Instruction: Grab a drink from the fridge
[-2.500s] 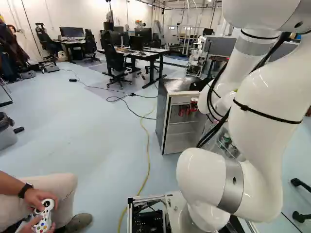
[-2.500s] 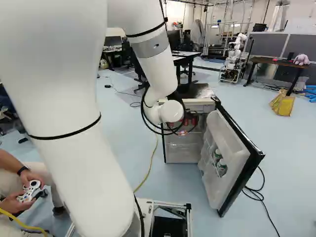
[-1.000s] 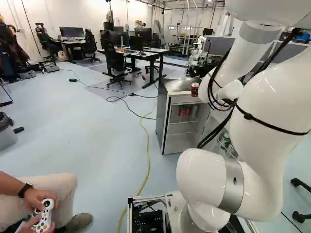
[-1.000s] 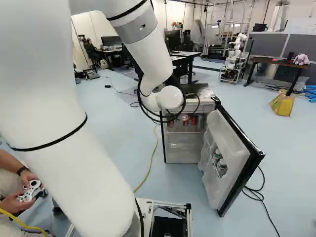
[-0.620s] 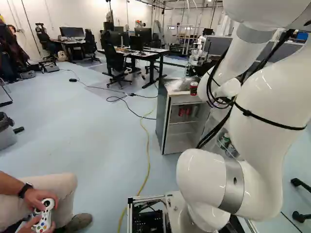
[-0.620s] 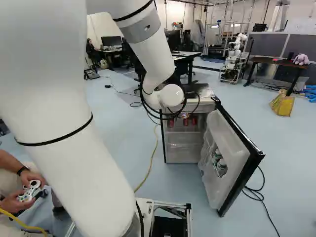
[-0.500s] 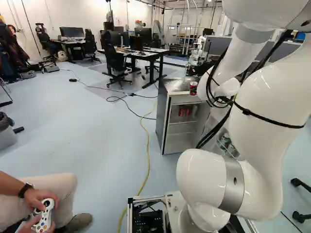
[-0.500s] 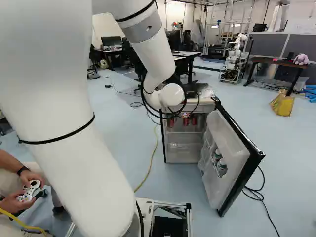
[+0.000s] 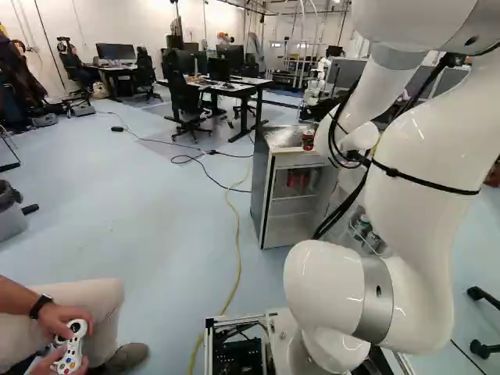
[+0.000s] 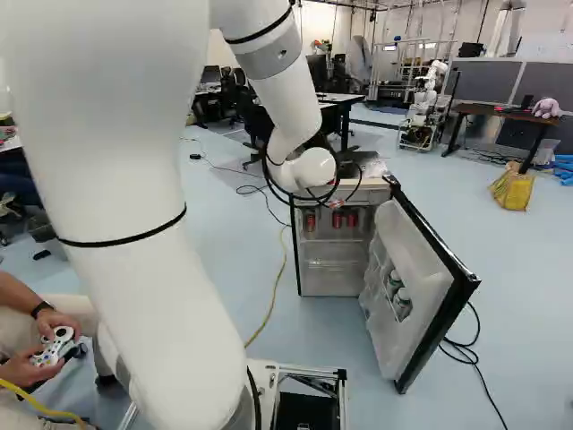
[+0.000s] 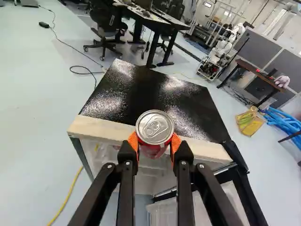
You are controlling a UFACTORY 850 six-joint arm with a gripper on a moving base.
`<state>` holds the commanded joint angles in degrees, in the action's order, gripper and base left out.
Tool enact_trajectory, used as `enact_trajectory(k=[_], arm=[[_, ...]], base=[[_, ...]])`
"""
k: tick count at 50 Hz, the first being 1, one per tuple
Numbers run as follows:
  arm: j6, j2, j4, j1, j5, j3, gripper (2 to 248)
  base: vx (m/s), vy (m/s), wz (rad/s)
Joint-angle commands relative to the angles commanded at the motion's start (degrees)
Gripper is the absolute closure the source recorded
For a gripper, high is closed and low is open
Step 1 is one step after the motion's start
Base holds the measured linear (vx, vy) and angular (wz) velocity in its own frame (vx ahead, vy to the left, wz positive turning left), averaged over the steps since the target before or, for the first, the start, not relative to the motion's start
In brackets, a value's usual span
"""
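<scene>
The two fingers of the gripper are clamped on a red drink can, with an orange pad pressed against each side. The can has left the open front of the fridge: two and a half seconds ago it hung before the shelf, and now it is up by the front edge of the top. Whether it is over that edge or just ahead of it, I cannot tell. It has travelled with the arm, still gripped.

Since half a second ago, the can has moved slightly up and to the left in the left base view. The arm's upper part has swung a little left there, and right in the right base view. The base has not moved.

The red cans on the shelf stay where they were. The door stands open as before, with green containers in its rack.
</scene>
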<state>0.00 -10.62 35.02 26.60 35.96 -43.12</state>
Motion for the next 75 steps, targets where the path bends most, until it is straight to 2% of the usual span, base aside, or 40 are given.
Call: enact_trajectory(k=[51, 66, 75], arm=[[0.00, -8.37, 0.00, -2.32, 0.00, -9.77, 162], [0.00, -8.87, 0.00, -2.44, 0.00, -10.37, 162], [3.34, -8.88, 0.00, -2.45, 0.00, -10.39, 162]], base=[[0.000, 0.000, 0.000], [0.000, 0.000, 0.000], [0.000, 0.000, 0.000]])
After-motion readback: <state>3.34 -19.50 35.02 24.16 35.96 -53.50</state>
